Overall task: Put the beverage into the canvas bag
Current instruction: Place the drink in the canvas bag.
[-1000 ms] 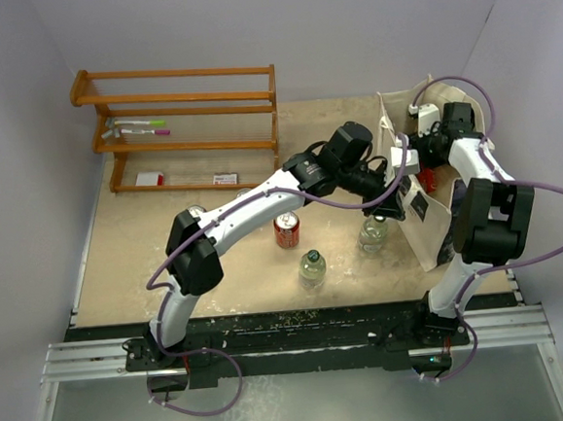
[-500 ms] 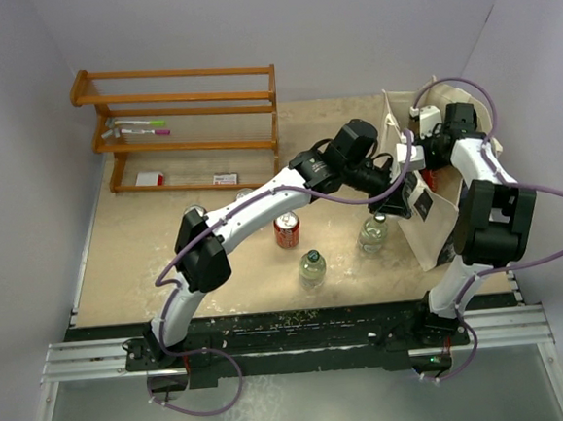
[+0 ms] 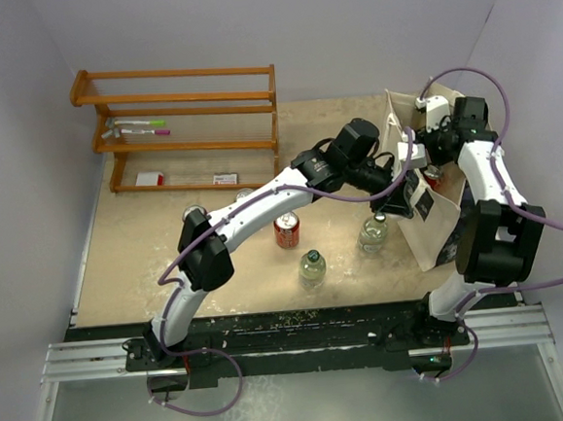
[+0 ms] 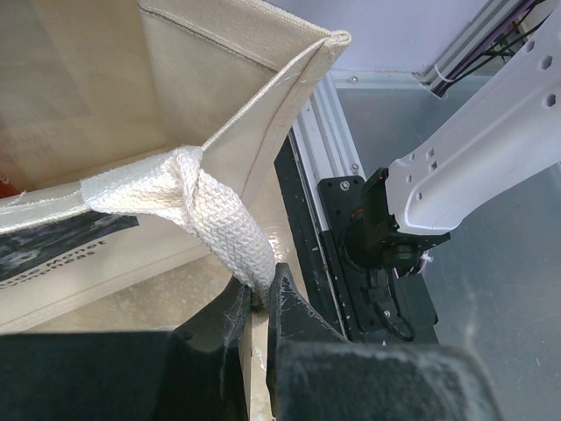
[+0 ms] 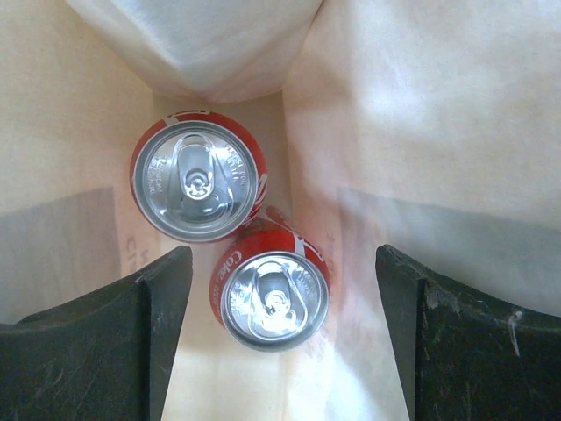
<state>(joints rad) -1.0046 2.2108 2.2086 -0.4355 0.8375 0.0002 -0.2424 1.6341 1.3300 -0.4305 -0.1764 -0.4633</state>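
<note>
At bench (image 3: 140,266) left: wooden rack (image 3: 182,121), not part of the job.
Bench mid: red can (image 3: 286,230), front bottle (image 3: 311,267), rear bottle (image 3: 372,234), more cans partly hidden by the L arm. All upright, loose, outside the bag, same spots as a sec ago.
L end effector (image 4: 260,300): pressed together on the woven handle (image 4: 223,224) just below the bag rim. Pinch unchanged over the last sec; arm has nudged a bit rightward, holding the mouth open.
Canvas bag (image 3: 429,220): upright at bench right, mouth open, print side facing the bottles.
R end effector (image 5: 280,263): down inside the bag, fingers (image 5: 149,338) spread wide, pinching nothing. The spread has grown over the last sec; arm has shifted slightly rightward in the overhead view.
In bag: far can (image 5: 198,181) + near can (image 5: 270,298), both red, upright on the bag floor, touching each other. Near can sits between the fingers, clear of both.
Meaning: prob. the near can has just been let go, so that drop-off looks done.
Left to do: more than 3 drinks still on the bench, so task approx. part-way.
Next (guess): R lifts straight out w/o snagging the canvas; L lets go of the handle.
</note>
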